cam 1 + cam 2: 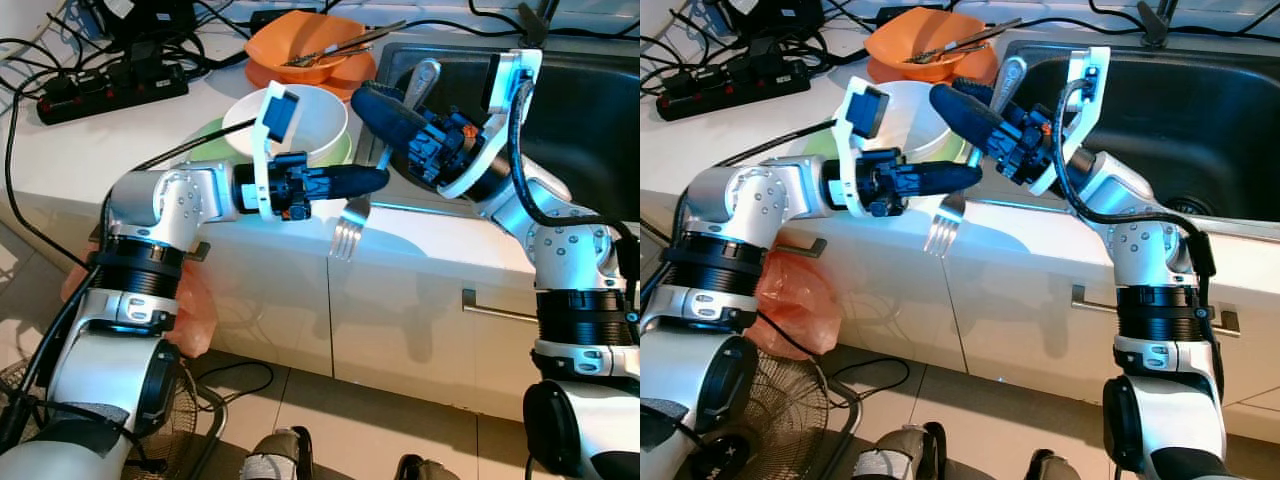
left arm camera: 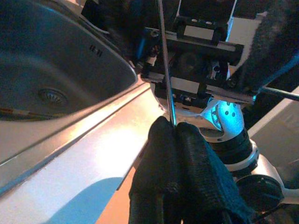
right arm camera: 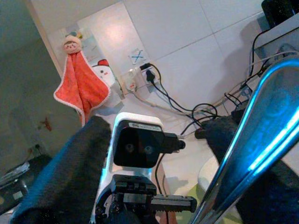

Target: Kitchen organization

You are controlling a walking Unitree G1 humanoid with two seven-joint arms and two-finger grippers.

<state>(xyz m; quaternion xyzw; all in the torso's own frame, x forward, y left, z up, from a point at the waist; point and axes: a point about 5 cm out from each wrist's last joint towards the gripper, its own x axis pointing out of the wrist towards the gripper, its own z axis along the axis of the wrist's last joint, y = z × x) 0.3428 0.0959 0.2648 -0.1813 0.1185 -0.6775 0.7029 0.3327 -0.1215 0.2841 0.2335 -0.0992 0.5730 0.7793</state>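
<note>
Fork changing hands at the counter edge!
Left gripper (image 1: 372,180) clamps the fork (image 1: 346,234), tines down; right gripper (image 1: 385,113) gapes around its handle.

Counted here are two grippers, one fork (image 1: 346,232), one white bowl (image 1: 312,118), one green plate (image 1: 338,152), one orange bowl (image 1: 300,45), one steel sink (image 1: 1200,110), one black power strip (image 1: 110,88), and one red hanging towel (image 3: 84,87).
</note>
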